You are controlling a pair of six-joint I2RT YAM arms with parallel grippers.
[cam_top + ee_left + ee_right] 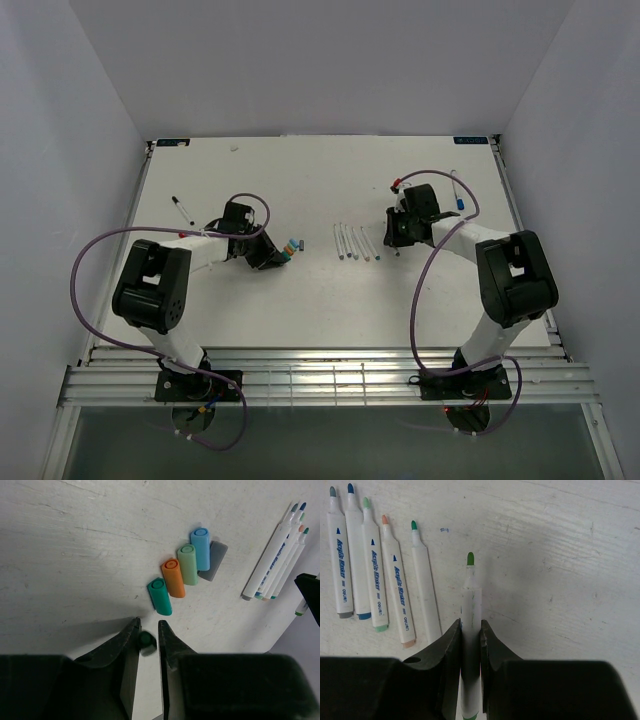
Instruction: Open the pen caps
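Right wrist view: five pens (371, 570) in a row, white barrels printed "Acrylic Marker" in blue and "deli" toward the tail. Their long axes run parallel, with bare tips pointing away from the camera: grey, blue, pale green, orange, green. A sixth pen (471, 592), green-tipped and on the same heading, has its barrel clamped in the right jaws, which are parted only barrel-wide. Left wrist view: five caps (188, 564) lie side by side in a slanting rank: teal, orange, pale green and blue, with grey tucked behind. A dark green cap (147, 641) sits pinched at the tips of the nearly closed left jaws. Top external view: the surface (300, 180) is white and scuffed, between white walls (300, 60). Its far-edge labels are too small to read.
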